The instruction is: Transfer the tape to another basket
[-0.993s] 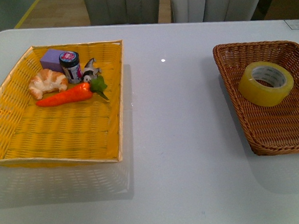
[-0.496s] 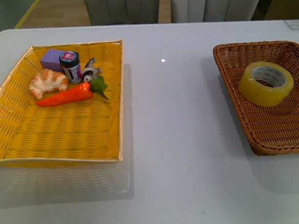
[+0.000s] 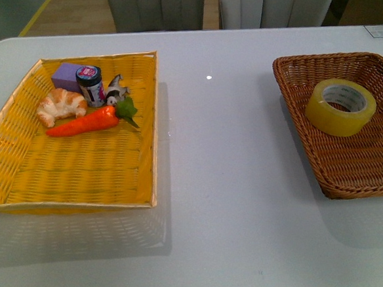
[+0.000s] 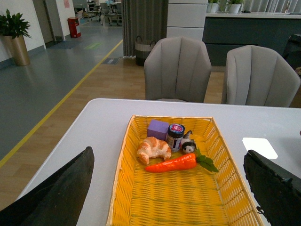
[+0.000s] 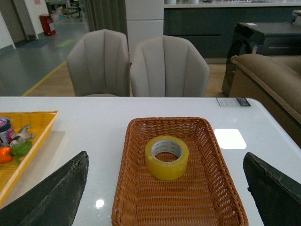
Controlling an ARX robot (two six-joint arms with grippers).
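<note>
We see the tape [image 3: 341, 107] lying flat inside the brown basket [image 3: 293, 94] at 3 o'clock on the table [image 3: 233, 180], our left claw [image 4: 164, 188] spread wide, our right claw [image 5: 164, 193] spread wide, yellow tray [image 3: 82, 171] at 9 o'clock

- A white glossy worktop [image 3: 233, 180] with rounded corners; a small bright glint of light [image 3: 208, 77] sits on it.
- Two grey upholstered chairs [image 5: 169, 66] stand side by side at its far edge.
- Wooden floor [image 4: 117, 80] beyond, meeting a grey floor [image 4: 42, 89] along a yellow line [image 4: 61, 101].
- A potted plant [image 4: 16, 35] in a gold pot stands by a white wall.
- Dark cabinets [image 5: 202, 28] run along the back; a brown sofa [image 5: 270, 89] stands at one side.
- A red bin [image 4: 74, 27] and a dark curtain [image 4: 143, 21] stand further back.
</note>
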